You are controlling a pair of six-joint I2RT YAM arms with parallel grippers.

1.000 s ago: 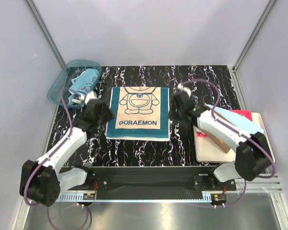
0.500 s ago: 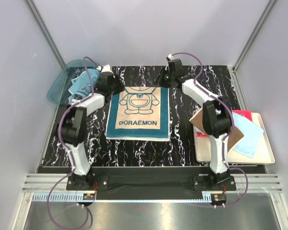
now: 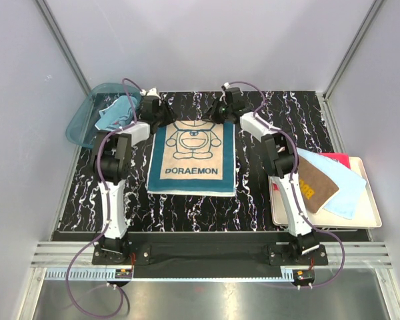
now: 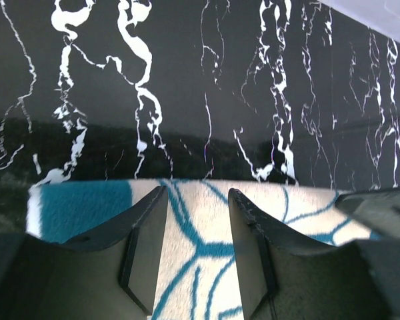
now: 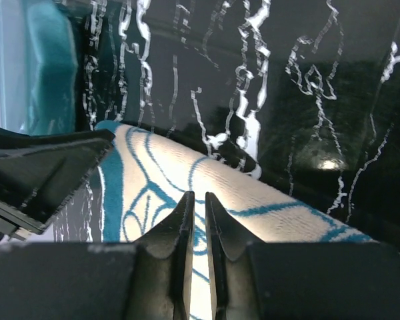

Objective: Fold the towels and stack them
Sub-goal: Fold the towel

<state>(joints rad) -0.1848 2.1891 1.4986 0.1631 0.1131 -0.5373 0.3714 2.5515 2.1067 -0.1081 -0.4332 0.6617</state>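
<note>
A teal-bordered cream towel (image 3: 192, 160) printed with a cartoon cat lies flat in the middle of the table. My left gripper (image 3: 161, 119) stands open over its far left corner, with the towel (image 4: 200, 227) showing between the wide jaws (image 4: 197, 192). Near the far right corner is my right gripper (image 3: 217, 115). Its jaws (image 5: 197, 195) are drawn to a thin slit, tips just above the towel (image 5: 267, 200), not pinching it. More towels lie elsewhere: a light blue towel (image 3: 117, 110) in the basket, and brown-orange (image 3: 313, 183), light blue (image 3: 340, 190) and red (image 3: 337, 159) towels on the tray.
The translucent teal basket (image 3: 87, 113) sits at the far left corner, also seen in the right wrist view (image 5: 50, 67). A cream tray (image 3: 360, 223) sits at the right edge. Grey walls close in the black marbled table (image 3: 267, 193) on three sides.
Both arms have stretched out from beside the towel to its far edge. The right jaws have narrowed; the left jaws stay equally wide.
</note>
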